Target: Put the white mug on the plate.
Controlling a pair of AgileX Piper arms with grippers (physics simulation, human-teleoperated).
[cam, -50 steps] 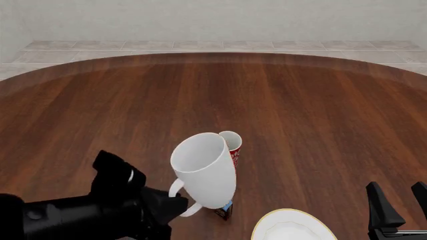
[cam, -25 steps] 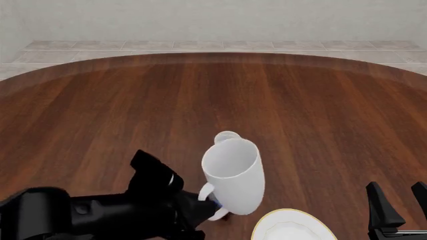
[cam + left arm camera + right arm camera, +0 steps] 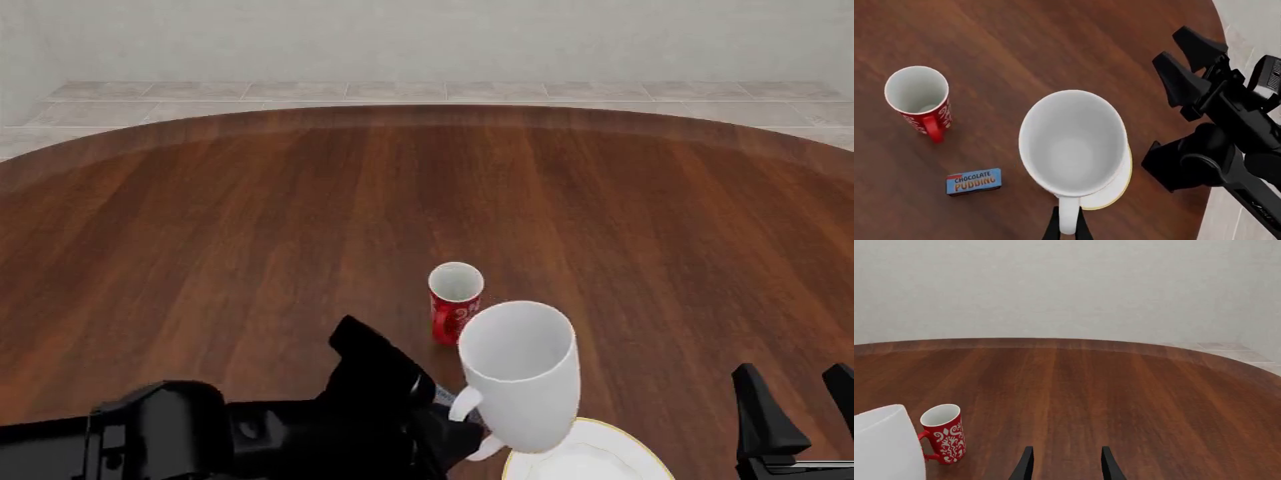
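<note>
1. The left gripper (image 3: 1067, 227) has its two dark fingers pressed from both sides onto the loop handle of the plain glossy white mug (image 3: 519, 372), so it is clenched on this handle.
2. The white mug is in the air, upright with a slight tilt and its open mouth up, over the left edge of the plate; in the front view its bottom overlaps the rim of the plate, but contact cannot be told.
3. The round flat white plate with a thin yellowish rim (image 3: 621, 431) lies on the dark brown wooden table (image 3: 240, 220) at the near edge; in the left wrist view only a crescent of the plate (image 3: 1119, 184) shows from under the mug (image 3: 1073, 142).
4. The slim red mug with white patterns (image 3: 454, 302) stands upright on the table just behind the plate, on its far side, apart from the white mug.
5. A small blue box with the words "CHOCOLATE PUDDING" (image 3: 973, 181) lies flat on the table near the plate.
6. The right gripper (image 3: 1066, 465) is beside the plate and holds nothing; its two black fingers stand apart with bare table between them.
</note>
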